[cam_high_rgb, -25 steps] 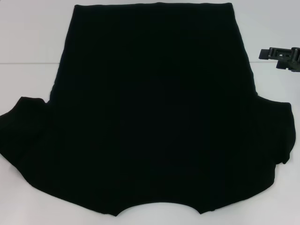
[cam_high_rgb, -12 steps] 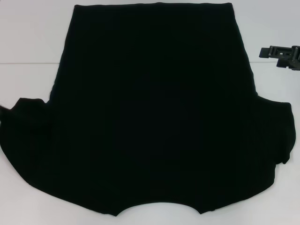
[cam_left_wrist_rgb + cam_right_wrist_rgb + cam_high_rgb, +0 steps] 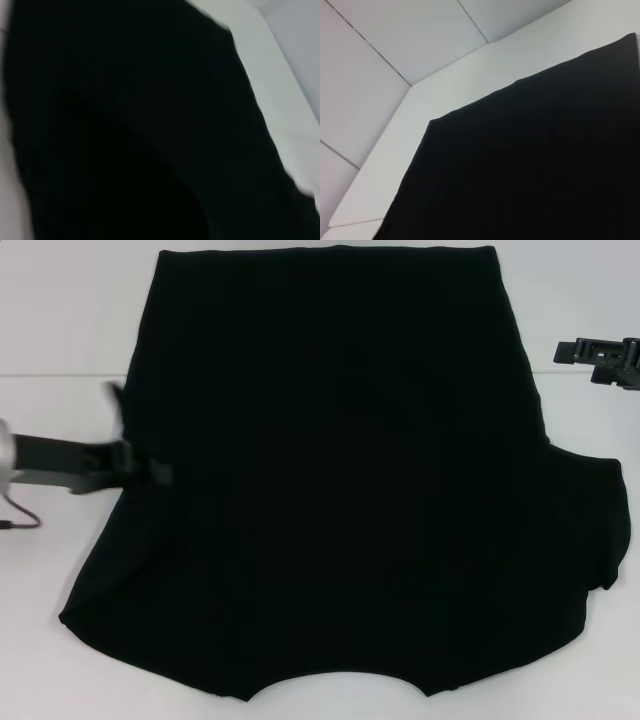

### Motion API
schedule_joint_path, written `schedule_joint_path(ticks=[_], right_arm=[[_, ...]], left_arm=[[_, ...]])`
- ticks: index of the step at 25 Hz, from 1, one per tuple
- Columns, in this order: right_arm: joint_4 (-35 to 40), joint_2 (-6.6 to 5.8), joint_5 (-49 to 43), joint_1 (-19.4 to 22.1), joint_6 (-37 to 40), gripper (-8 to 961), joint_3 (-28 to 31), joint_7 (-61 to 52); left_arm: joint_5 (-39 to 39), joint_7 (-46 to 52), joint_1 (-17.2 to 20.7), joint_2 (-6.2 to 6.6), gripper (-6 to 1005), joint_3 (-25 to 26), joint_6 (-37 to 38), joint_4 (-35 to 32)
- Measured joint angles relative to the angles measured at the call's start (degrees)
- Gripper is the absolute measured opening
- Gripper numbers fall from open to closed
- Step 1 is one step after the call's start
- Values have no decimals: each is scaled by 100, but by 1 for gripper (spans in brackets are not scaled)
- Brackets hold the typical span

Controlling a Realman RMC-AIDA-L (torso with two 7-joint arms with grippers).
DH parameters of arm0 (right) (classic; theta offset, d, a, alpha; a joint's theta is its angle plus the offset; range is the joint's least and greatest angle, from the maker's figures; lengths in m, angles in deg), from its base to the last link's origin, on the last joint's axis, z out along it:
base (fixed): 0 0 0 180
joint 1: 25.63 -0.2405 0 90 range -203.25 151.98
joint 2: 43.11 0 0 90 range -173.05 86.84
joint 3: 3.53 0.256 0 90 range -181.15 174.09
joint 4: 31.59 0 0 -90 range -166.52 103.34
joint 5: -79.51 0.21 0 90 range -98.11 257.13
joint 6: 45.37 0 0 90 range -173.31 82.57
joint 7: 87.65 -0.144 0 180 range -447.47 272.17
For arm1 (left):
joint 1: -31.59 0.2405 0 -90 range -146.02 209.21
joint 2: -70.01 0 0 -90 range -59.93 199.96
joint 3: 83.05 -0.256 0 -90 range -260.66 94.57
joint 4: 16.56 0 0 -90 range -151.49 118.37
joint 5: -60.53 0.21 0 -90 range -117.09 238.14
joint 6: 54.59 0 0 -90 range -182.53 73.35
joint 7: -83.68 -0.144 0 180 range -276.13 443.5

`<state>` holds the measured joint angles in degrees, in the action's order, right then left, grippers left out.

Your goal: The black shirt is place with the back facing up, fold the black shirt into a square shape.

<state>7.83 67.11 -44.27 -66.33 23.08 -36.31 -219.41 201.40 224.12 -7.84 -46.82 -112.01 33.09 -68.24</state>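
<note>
The black shirt (image 3: 340, 480) lies spread flat on the white table (image 3: 60, 320), plain side up, with its neckline toward the near edge. My left gripper (image 3: 150, 473) has come in from the left and sits over the shirt's left edge, shut on the left sleeve, which is drawn in over the body. The right sleeve (image 3: 595, 530) still sticks out. Black cloth (image 3: 125, 130) fills the left wrist view. My right gripper (image 3: 575, 362) is parked open at the right edge, apart from the shirt. The right wrist view shows the shirt's far corner (image 3: 530, 165).
White table (image 3: 420, 110) shows around the shirt on the left, right and far sides. A thin cable (image 3: 18, 520) hangs below my left arm (image 3: 50, 462). Pale wall panels (image 3: 395, 35) stand beyond the table's far edge.
My left arm has swept in from the left edge. The left sleeve, which stuck out to the left, is now pulled in over the shirt's body. The right arm has not moved.
</note>
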Motion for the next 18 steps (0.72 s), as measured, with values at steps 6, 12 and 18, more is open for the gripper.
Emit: schedule_joint_path(ticks=[6, 12, 18], right_arm=[[-4, -1, -16, 18, -31, 805, 0, 1], [-5, -37, -33, 20, 17, 802, -14, -27], [217, -171, -502, 72, 534, 799, -55, -27]], left_arm=[[30, 64, -153, 90, 26, -777, 1, 343], [-586, -728, 224, 177, 118, 579, 342, 146], [-854, -2952, 712, 111, 297, 1028, 1417, 227]])
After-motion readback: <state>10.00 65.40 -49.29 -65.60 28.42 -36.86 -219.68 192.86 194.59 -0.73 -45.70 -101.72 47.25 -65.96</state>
